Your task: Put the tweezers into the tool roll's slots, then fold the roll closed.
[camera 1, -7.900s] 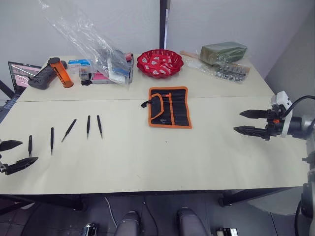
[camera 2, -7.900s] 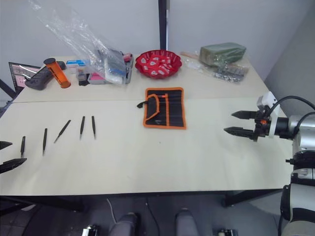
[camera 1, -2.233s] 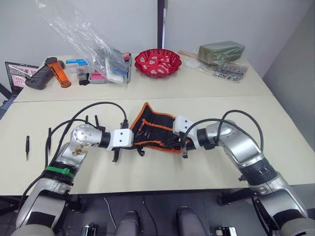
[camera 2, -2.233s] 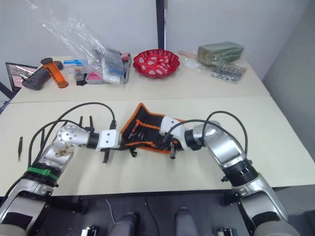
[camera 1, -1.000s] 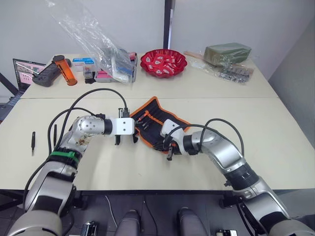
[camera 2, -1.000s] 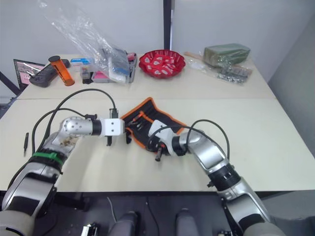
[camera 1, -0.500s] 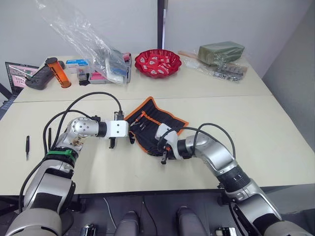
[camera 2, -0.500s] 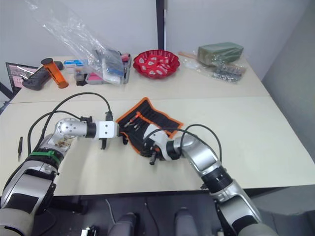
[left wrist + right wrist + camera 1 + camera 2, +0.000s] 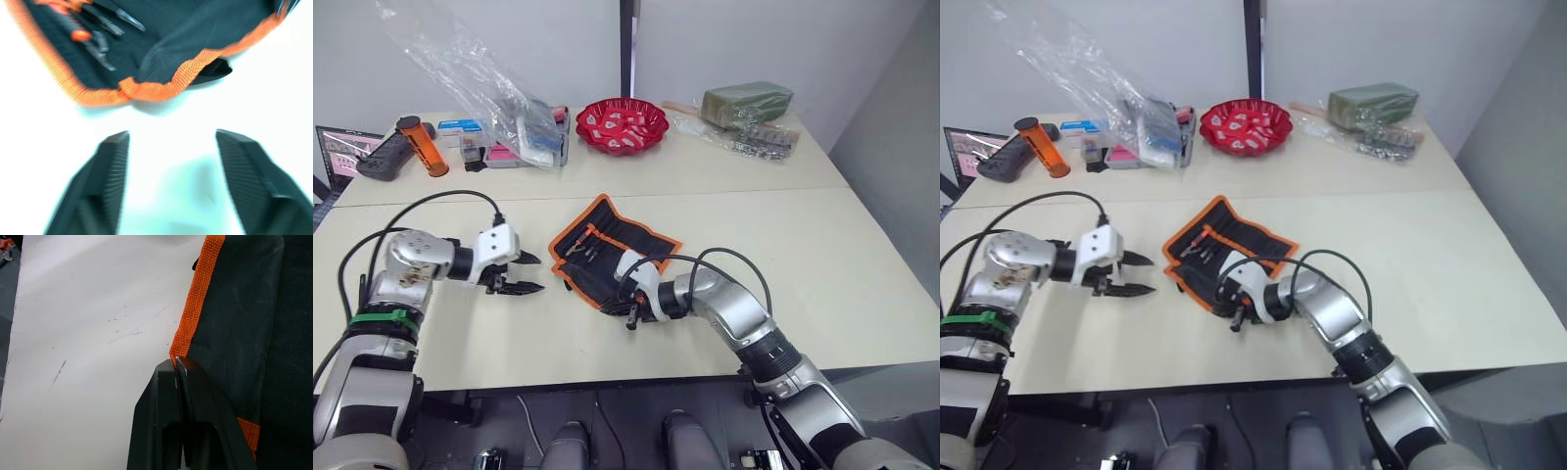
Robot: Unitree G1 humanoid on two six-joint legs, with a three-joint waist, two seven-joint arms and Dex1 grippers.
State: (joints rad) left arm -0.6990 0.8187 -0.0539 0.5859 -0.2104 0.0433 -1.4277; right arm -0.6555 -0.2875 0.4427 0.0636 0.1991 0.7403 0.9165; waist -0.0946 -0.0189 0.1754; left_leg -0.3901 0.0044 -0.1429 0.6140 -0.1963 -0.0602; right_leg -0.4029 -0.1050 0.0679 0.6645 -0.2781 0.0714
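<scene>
The tool roll (image 9: 628, 245) lies unfolded and turned at an angle in the middle of the table, black with orange edging. Metal-tipped tools (image 9: 108, 23) sit in its slots near the left end. My left gripper (image 9: 536, 274) is open with nothing between its fingers, a short way left of the roll's left edge (image 9: 146, 90) and clear of it. My right gripper (image 9: 628, 313) is at the roll's near edge. In the right wrist view its fingers (image 9: 168, 396) are shut on the orange edging (image 9: 195, 308).
Along the back of the table stand a red bowl (image 9: 622, 122), a clear plastic bag (image 9: 494, 83) over small boxes, an orange cylinder (image 9: 419, 145) and a green packet (image 9: 747, 101). A seam (image 9: 822, 191) crosses the table behind the roll.
My left gripper has let go of the roll's left edge, opened and drawn back to the left. The right gripper stays shut on the near edge. The camera has shifted slightly.
</scene>
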